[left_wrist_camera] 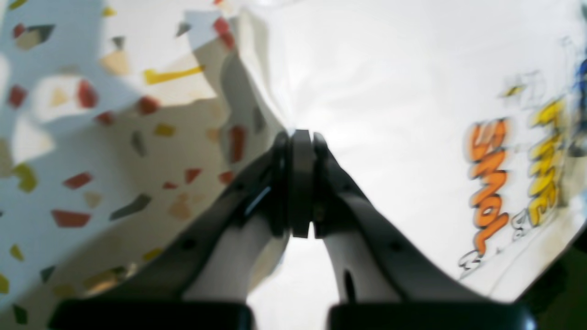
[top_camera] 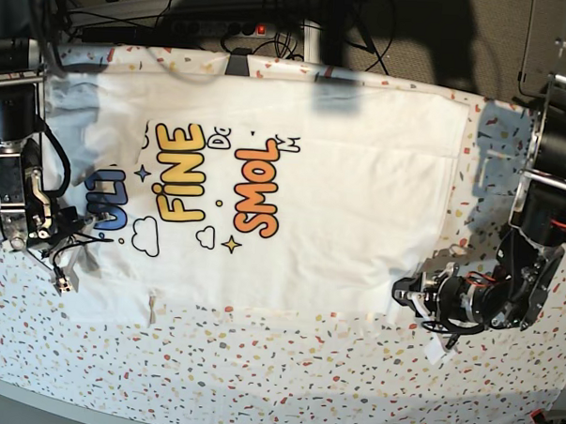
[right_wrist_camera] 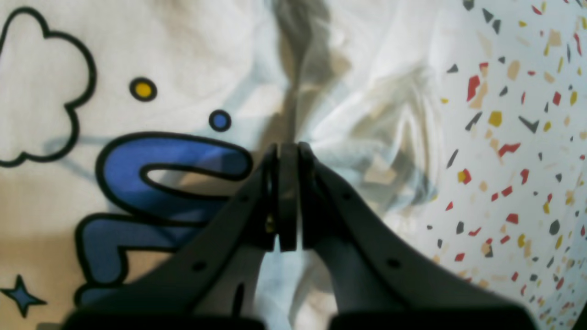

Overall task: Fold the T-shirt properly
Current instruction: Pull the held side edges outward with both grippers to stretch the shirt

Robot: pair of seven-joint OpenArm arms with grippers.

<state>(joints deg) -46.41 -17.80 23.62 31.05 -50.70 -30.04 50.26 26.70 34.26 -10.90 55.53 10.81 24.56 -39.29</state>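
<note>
Large white cotton T-shirt printed in blue, yellow and orange, spread print-up across most of the desk under a white terrazzo-speckled tablecloth, lettering toward the base view's left. Left pincer clenched on the white cloth of the shirt's edge near the hem corner, at that view's lower right, fabric lifted and puckered round its tips, speckled cloth showing beside. Right pincer clenched on a gathered fold beside the blue letters, at the left edge, wrinkles fanning out from the grip
</note>
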